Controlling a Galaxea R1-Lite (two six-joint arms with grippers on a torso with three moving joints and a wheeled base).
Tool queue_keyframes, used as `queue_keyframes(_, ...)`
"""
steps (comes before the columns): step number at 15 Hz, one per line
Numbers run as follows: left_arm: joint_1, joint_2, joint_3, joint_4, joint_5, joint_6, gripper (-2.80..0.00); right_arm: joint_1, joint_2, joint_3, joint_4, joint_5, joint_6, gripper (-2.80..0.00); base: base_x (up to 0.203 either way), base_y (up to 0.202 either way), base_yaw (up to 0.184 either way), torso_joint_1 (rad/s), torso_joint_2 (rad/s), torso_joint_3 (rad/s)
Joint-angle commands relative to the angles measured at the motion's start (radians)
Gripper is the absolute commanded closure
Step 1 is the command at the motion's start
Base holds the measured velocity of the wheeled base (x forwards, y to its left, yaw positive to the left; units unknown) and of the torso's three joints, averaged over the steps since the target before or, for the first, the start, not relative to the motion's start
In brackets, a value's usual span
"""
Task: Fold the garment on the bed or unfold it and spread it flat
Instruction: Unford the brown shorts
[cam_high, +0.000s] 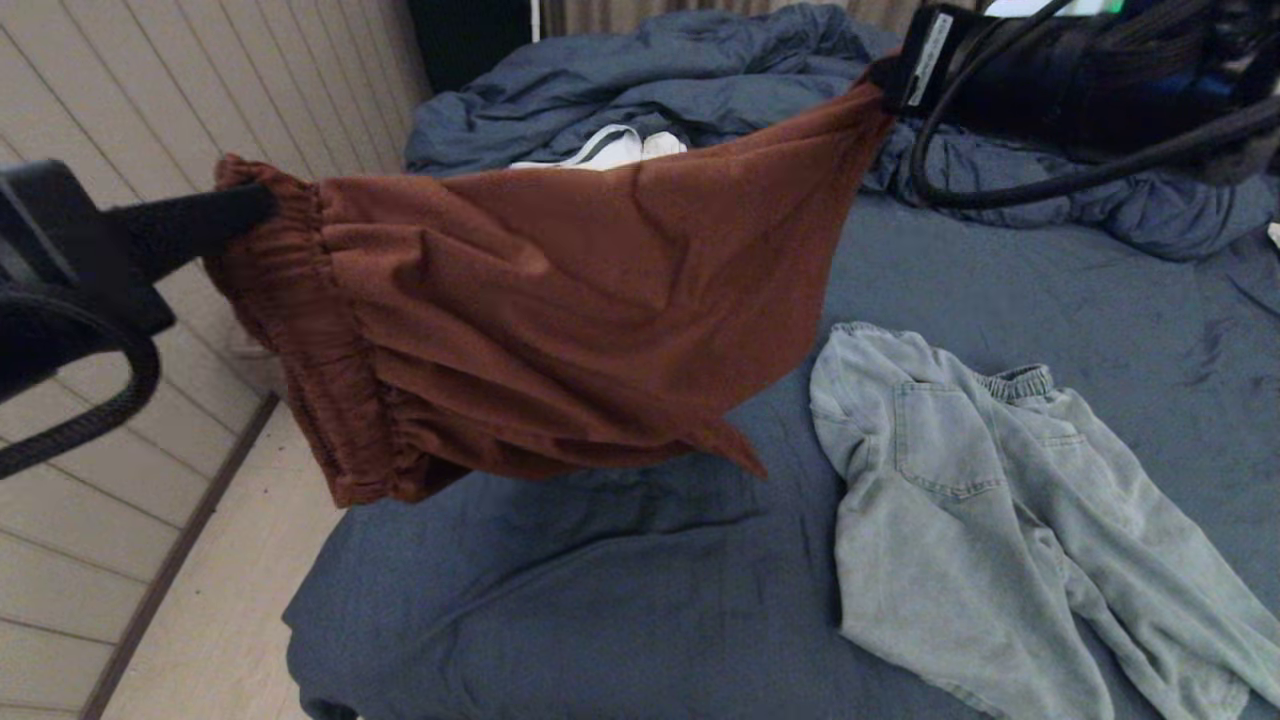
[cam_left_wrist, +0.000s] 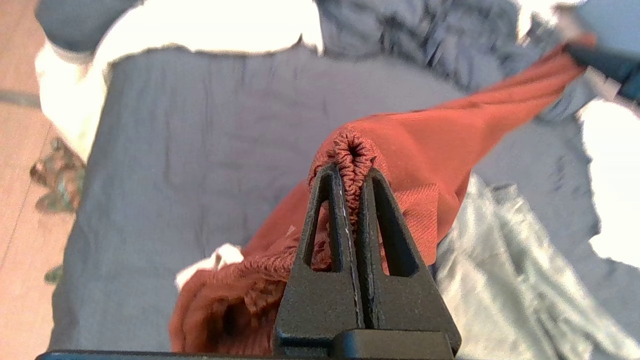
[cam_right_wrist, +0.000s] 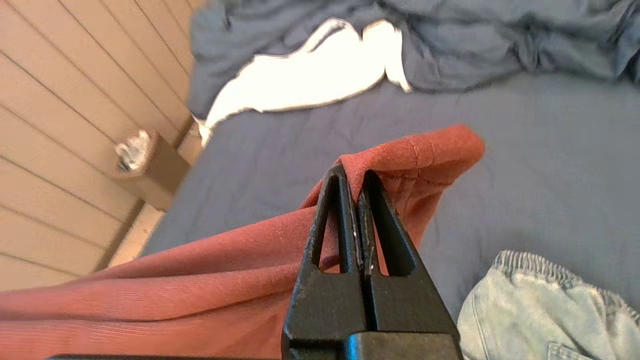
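The left gripper (cam_high: 262, 203) is clenched on the gathered waistband and the right gripper (cam_high: 882, 82) on the far corner of the rust-brown shorts (cam_high: 560, 300), stretched above the bed (cam_high: 560, 590), laying-flat pending

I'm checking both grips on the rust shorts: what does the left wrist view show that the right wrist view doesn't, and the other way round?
Only the left wrist view: the left end effector shut on the gathered elastic waistband of the rust shorts.

Only the right wrist view: the right end effector shut on a smooth stitched hem, plus the panelled wall and a small box beside the bed.

Both: the shorts stretched in the air above the slate-blue sheet, the pale denim shorts lying below, and the rumpled duvet.
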Motion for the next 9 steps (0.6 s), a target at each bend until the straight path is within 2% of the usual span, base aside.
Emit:
queue_keyframes(1,-0.001,-0.054,-0.063,0.044,0.002,0.004,0.00,0.014,-0.070,0.009,0.001,-0.001,0.001,0.00,0.000,0.000,0.000,0.000,0.00,0.000)
queue_keyframes(6,-0.001,-0.138,-0.149,0.064,-0.001,0.110,0.00,0.079,-0.161,0.022,0.031,-0.001,-0.002,0.00,0.000,0.000,0.000,0.000,0.00,0.000)
queue_keyframes(9,-0.001,-0.206,-0.183,0.137,-0.012,0.146,0.00,0.100,-0.210,0.040,0.032,0.000,-0.005,0.00,0.000,0.000,0.000,0.000,0.00,0.000)
